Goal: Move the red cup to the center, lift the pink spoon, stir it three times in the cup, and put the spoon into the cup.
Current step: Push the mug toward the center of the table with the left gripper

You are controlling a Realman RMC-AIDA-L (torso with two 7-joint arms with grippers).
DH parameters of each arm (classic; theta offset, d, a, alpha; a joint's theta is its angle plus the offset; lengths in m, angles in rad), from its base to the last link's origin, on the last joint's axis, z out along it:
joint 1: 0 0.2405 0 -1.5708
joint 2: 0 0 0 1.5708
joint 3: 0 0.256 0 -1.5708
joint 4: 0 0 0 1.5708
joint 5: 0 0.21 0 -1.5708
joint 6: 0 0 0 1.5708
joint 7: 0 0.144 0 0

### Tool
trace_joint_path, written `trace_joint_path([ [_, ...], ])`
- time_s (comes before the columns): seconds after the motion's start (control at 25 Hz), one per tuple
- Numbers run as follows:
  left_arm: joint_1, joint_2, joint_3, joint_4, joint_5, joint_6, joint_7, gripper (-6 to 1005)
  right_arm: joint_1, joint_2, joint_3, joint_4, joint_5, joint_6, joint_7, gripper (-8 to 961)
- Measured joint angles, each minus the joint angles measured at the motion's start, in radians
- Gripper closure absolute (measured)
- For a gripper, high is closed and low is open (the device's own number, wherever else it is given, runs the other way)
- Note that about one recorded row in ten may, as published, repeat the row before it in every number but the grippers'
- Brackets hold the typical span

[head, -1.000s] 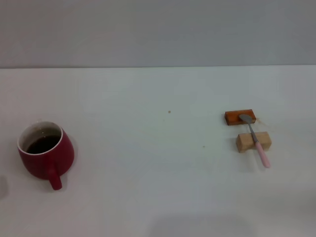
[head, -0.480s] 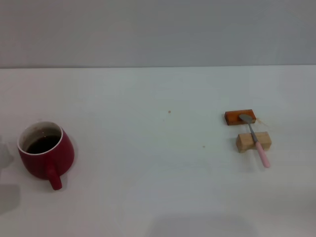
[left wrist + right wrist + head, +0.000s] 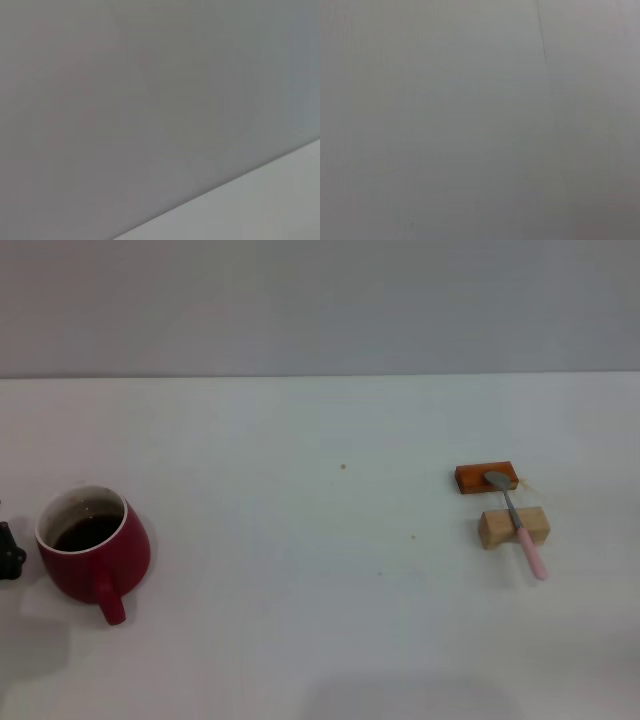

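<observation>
The red cup (image 3: 92, 554) stands at the left of the white table in the head view, its handle toward me and a dark liquid inside. A black tip of my left gripper (image 3: 8, 554) shows at the frame's left edge, just left of the cup and apart from it. The pink spoon (image 3: 520, 525) lies at the right, its grey bowl on an orange-brown block (image 3: 485, 477), its neck across a tan wooden block (image 3: 513, 527), the pink handle pointing toward me. My right gripper is out of view. Both wrist views show only blank grey surface.
The white table (image 3: 320, 540) stretches from the cup to the blocks, with a few small specks around the middle. A grey wall runs behind the table's far edge.
The black tip of my left gripper has come into the head view at the left edge, next to the cup. Cup, spoon and blocks have not moved.
</observation>
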Motion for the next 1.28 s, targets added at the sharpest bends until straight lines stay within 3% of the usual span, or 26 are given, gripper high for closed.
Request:
trace_joint_path([
  [1.28, -0.047, 0.0, 0.216, -0.069, 0.0, -0.006, 0.079, 999, 0.011, -0.006, 0.0, 0.0, 0.0, 0.001, 0.0, 240],
])
